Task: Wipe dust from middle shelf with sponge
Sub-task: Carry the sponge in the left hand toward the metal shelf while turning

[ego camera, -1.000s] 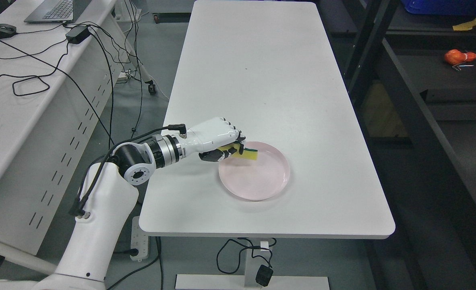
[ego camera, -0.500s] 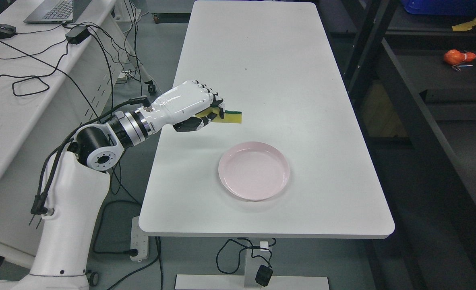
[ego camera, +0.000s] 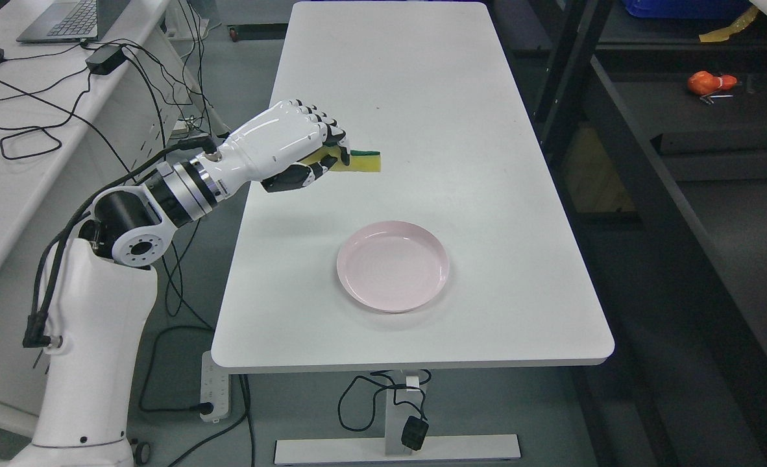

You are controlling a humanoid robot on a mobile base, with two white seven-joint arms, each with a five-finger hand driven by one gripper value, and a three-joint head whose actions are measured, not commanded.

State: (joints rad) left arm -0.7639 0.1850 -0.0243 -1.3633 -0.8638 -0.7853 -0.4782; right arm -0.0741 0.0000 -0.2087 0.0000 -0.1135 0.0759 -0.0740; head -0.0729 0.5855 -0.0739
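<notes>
The left hand (ego camera: 286,148) is curling its fingers (ego camera: 324,170) around a yellow sponge (ego camera: 361,161) with a green top, gripping it in the air over the left side of the white table (ego camera: 409,97). The sponge's free end is sticking out to the right. Nearer, a pink plate (ego camera: 393,274) is sitting on the table, well apart from the sponge.

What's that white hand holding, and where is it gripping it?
The left hand holds a yellow-and-green sponge by its left end; the other end sticks out free.
</notes>
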